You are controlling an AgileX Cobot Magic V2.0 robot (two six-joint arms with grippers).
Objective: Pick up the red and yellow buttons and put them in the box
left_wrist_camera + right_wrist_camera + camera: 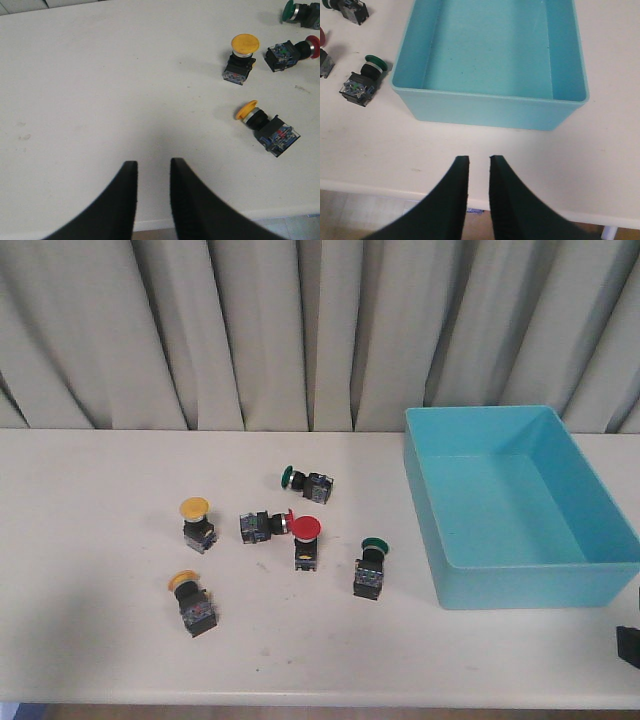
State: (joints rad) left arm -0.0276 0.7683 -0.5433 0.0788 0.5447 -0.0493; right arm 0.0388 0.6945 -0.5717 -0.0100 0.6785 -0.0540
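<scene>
Two yellow buttons lie left of centre: one stands upright, the other lies on its side nearer the front edge. One red button stands on its body, and a second lies tipped over just to its left. The turquoise box sits at the right and is empty. My left gripper hovers open over bare table near the front edge, well away from the yellow buttons. In front of the box's near wall my right gripper stands slightly open, holding nothing.
Two green-capped buttons share the table, one at the back and one beside the box's left wall. A curtain hangs behind. The table's front edge runs under both grippers.
</scene>
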